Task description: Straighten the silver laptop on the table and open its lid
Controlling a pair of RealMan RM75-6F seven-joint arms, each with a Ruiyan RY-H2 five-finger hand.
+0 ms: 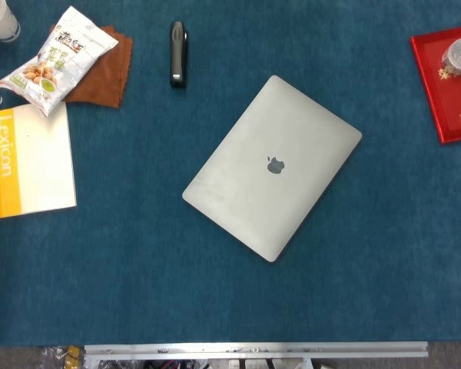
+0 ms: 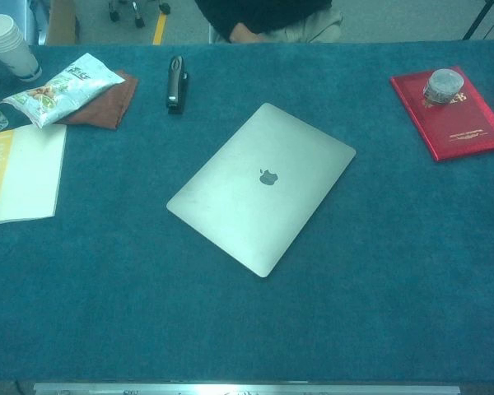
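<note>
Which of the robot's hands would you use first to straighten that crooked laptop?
Neither hand shows in either view, so this is a guess. The silver laptop lies closed and askew, slightly right of the table's middle. That slightly favours the right hand for turning it; the left could steady the near-left corner.

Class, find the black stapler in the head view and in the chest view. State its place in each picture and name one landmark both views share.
Head view: the black stapler lies near the top edge, left of centre, up and left of the silver laptop.
Chest view: the black stapler lies upper left of centre, beyond the silver laptop's far-left corner.
Shared landmark: the brown cloth just left of the stapler, under the snack bag.
</note>
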